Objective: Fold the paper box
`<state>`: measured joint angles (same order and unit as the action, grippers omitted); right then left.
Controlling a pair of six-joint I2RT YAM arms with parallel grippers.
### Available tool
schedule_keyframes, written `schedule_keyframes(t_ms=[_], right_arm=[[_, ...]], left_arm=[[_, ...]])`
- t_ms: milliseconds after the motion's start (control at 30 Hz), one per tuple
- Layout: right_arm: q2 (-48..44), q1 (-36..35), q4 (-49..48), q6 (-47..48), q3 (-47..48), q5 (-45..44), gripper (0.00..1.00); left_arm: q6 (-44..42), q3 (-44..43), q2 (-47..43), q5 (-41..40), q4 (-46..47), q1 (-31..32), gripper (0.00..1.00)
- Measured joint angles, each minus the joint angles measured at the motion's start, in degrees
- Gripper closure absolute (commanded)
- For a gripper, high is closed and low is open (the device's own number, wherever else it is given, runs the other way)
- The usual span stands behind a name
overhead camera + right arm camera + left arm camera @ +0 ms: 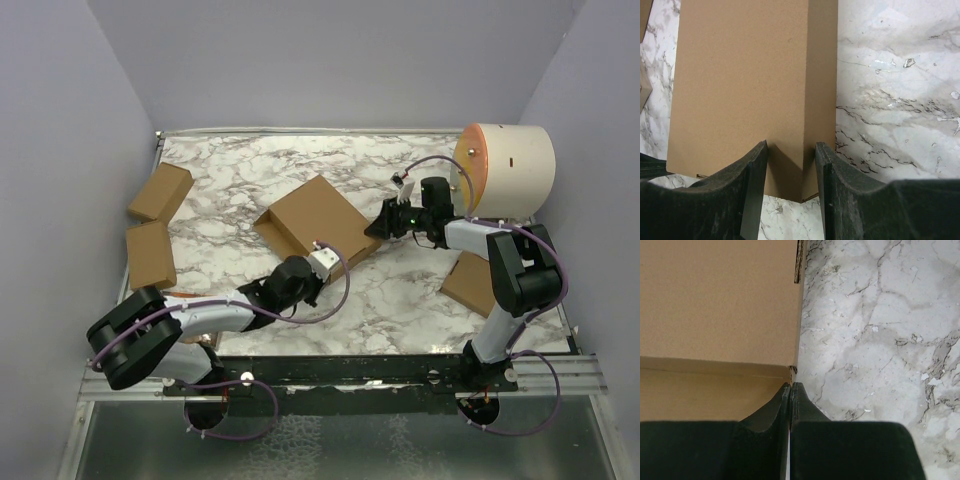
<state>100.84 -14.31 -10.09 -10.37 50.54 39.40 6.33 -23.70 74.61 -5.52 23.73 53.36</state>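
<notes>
Left tool (790, 386) tips pressed together at paper box (715, 300) corner; right tool (791, 145) clamps box end, underside hidden.

Left arm reaches to mid-frame, left gripper (791, 386) pinched tight; right arm bends inward, right gripper (790, 150) clamping the paper box (740, 85).

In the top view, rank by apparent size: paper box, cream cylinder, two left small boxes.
1. paper box and cream cylinder: near equal; cylinder rises toward camera, so unranked.
2. far small box and near small box: alike.
</notes>
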Motion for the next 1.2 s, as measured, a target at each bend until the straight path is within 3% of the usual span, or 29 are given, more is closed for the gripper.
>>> schedule_keyframes(t_ms=[200, 433, 600, 700, 767, 933, 1200], right_arm=[[0.0, 0.0, -0.1, 0.2, 0.0, 0.0, 0.59], [0.1, -0.1, 0.0, 0.3, 0.2, -0.2, 0.59], [0.2, -0.1, 0.0, 0.4, 0.3, -0.2, 0.59], [0.3, -0.2, 0.1, 0.4, 0.5, -0.2, 0.59], [0.4, -0.3, 0.2, 0.5, 0.6, -0.2, 0.59], [0.4, -0.3, 0.2, 0.6, 0.6, -0.2, 0.59], [0.4, -0.3, 0.2, 0.6, 0.6, -0.2, 0.59]], left_arm=[[-0.5, -7.1, 3.3, 0.0, -7.7, 0.0, 0.97], [-0.7, -10.8, 3.0, 0.2, -14.1, 0.0, 0.53], [0.8, -10.9, -3.1, 1.5, -17.0, -0.5, 0.27], [4.7, -10.9, -8.6, 2.0, -19.2, -2.2, 0.21], [8.7, -10.9, -11.4, 3.5, -20.4, -6.0, 0.18], [22.1, -10.0, -13.4, 9.7, -21.2, -22.3, 0.01], [36.8, -7.5, -9.7, 15.1, -21.8, -40.6, 0.01]])
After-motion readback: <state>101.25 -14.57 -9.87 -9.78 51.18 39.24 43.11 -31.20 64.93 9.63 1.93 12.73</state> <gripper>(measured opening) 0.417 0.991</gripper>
